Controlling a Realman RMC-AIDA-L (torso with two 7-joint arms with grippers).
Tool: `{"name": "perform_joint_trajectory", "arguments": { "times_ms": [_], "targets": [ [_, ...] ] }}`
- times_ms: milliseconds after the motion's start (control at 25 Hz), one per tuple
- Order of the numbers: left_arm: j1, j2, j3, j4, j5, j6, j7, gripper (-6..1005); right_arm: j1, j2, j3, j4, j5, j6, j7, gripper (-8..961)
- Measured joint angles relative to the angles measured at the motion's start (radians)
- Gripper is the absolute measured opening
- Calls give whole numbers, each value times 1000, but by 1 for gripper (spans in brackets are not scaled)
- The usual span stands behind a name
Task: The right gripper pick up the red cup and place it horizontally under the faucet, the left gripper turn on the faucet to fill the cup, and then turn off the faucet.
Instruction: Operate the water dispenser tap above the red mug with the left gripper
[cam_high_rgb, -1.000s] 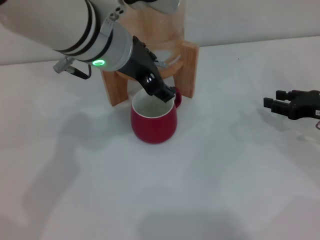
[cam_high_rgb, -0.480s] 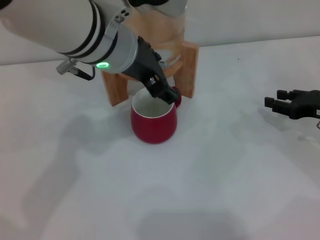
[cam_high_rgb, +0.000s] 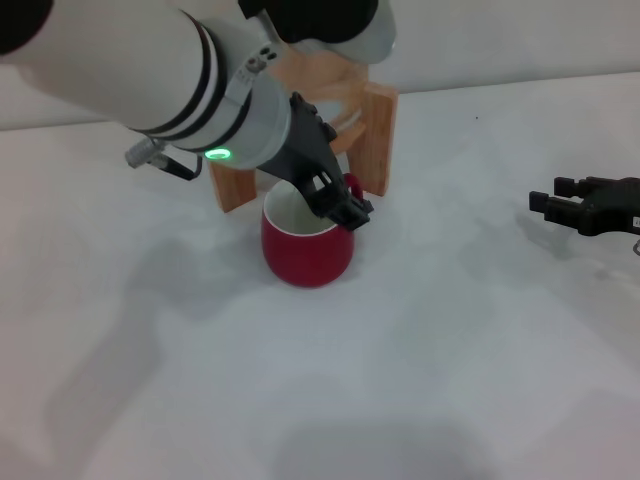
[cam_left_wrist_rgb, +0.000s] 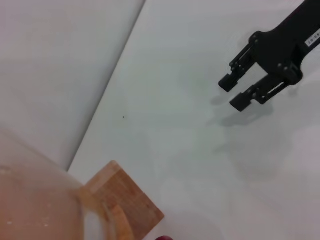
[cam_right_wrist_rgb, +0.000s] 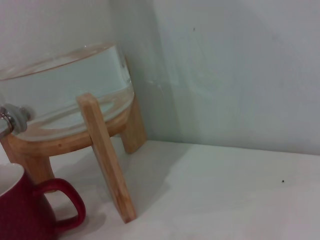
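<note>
— So, cup (cam_high_rgb: 306, 248)?
— Upright on counter (cam_high_rgb: 450, 350), right in front of wooden stand (cam_high_rgb: 372, 130), under left gripper (cam_high_rgb: 345, 208).
— Holding anything?
— No, nothing seen in left gripper, though fingers not clear. Right gripper (cam_high_rgb: 545, 205) parked far right, part open, empty.

White table (cam_high_rgb: 430, 350); red cup (cam_high_rgb: 305, 250) upright on it, just before wooden stand (cam_high_rgb: 372, 130); stand legs on table
</note>
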Motion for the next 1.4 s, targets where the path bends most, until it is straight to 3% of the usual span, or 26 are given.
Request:
{"name": "perform_joint_trajectory", "arguments": {
  "times_ms": [1400],
  "targets": [
    [-26, 0, 5, -61, 20, 53, 4, 876, 4, 0, -7, 0, 0, -13, 0, 482]
  ]
}}
